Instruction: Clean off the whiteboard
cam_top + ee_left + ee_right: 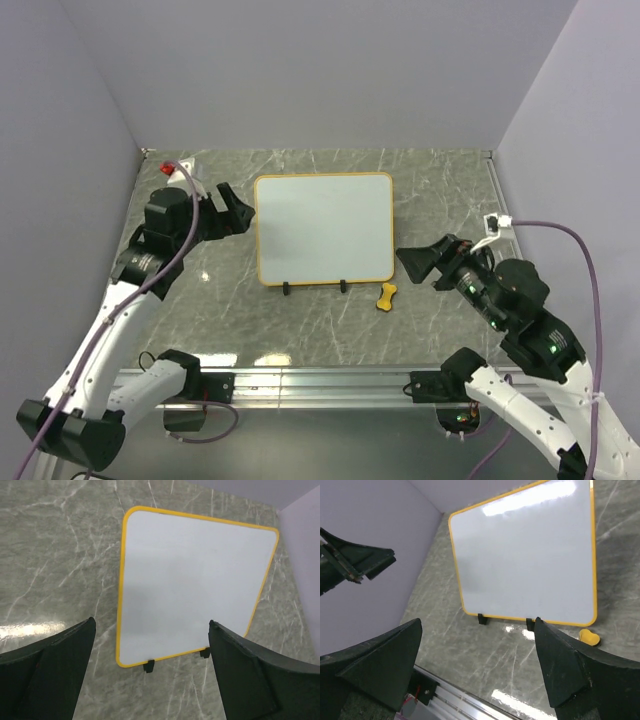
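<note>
The whiteboard (323, 228) sat mid-way across the desk (440, 195), looking clean, between the left tool (236, 210) and right tool (420, 262), both released and empty. A careless sweep might have tipped it off its clip feet (288, 289).

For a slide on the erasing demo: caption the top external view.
Blank whiteboard on the marbled table, left fingers and right fingers open on either side, yellow eraser by its near right corner.

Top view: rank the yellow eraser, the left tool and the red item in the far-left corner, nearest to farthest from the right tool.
1. The yellow eraser, just left of the right tool.
2. The left tool, beyond the whiteboard, at its left edge.
3. The red item, in the far-left corner.
</note>
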Robot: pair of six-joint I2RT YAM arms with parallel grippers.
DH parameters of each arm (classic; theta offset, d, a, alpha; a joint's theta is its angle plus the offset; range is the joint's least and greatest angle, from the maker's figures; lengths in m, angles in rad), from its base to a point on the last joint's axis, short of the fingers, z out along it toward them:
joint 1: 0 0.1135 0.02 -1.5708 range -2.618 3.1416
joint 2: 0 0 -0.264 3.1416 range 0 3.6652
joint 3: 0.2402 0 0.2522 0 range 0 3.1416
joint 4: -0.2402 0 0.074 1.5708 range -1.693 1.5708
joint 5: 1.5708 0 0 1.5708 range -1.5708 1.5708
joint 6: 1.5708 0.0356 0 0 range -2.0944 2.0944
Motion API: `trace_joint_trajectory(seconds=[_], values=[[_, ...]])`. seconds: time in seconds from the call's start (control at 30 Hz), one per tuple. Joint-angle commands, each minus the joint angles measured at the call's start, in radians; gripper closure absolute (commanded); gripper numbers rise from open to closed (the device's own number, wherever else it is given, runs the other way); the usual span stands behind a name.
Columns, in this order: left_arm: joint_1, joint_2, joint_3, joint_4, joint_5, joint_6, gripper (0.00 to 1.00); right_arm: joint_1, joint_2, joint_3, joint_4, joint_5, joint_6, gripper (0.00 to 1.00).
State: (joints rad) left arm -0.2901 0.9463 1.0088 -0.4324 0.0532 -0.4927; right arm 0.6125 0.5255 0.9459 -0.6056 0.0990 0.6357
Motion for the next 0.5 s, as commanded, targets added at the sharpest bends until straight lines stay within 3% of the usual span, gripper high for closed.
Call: trace_joint_trajectory(seconds=[0.0, 0.47], values=[[-0.009, -0.055, 0.092, -0.133, -0.085, -0.041, 0.00, 0.000, -0.044, -0.054, 0.038, -0.027, -0.008, 0.00], [-0.011, -0.259, 0.194, -0.477, -0.151, -0.144, 0.01, -0.002, -0.177, -0.121, -0.002, -0.088, -0.028, 0.00]])
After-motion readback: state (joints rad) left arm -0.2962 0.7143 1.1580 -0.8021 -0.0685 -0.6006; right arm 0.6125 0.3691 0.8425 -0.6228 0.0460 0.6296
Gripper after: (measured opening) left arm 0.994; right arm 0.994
